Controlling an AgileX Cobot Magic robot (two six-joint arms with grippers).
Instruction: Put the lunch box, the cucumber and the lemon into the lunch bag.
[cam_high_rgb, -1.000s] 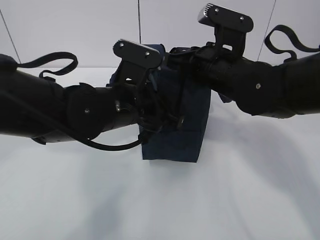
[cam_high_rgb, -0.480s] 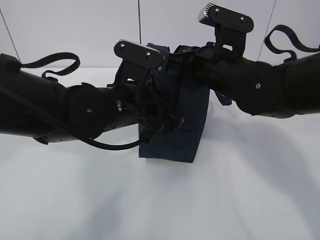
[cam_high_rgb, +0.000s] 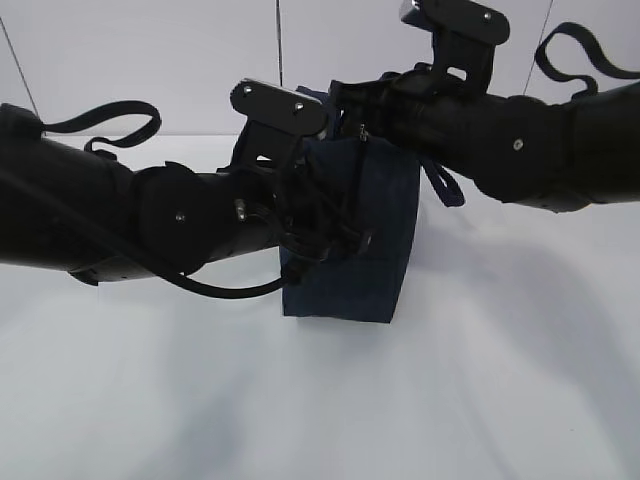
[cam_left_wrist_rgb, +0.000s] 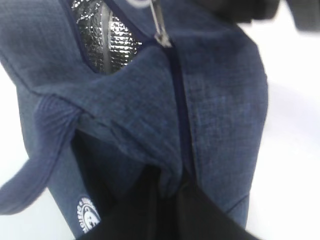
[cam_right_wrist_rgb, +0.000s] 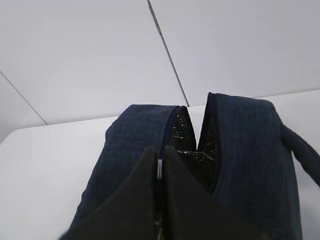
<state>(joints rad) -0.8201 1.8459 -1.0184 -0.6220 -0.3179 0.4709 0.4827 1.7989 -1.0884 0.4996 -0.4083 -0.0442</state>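
Observation:
The dark navy lunch bag (cam_high_rgb: 365, 250) stands upright on the white table between both arms. My left gripper (cam_high_rgb: 332, 238) is shut on a fold of the bag's fabric beside the closed end of the zipper; the left wrist view shows this pinch (cam_left_wrist_rgb: 170, 186). My right gripper (cam_high_rgb: 350, 118) is at the bag's top, shut on the silver ring pull (cam_right_wrist_rgb: 159, 167). The zipper is partly open and shows silver foil lining (cam_left_wrist_rgb: 107, 35), also seen in the right wrist view (cam_right_wrist_rgb: 192, 150). The lunch box, cucumber and lemon are out of view.
A bag handle (cam_high_rgb: 441, 186) hangs at the bag's right, under my right arm. The white table (cam_high_rgb: 320, 400) spreads in front of the bag. A white panelled wall (cam_high_rgb: 180, 50) stands behind it. Black cable loops (cam_high_rgb: 100, 125) rise from both arms.
My right gripper has risen and moved slightly left with the ring pull. The bag's top has been drawn up, and the handle now hangs free on the right. The left arm holds still.

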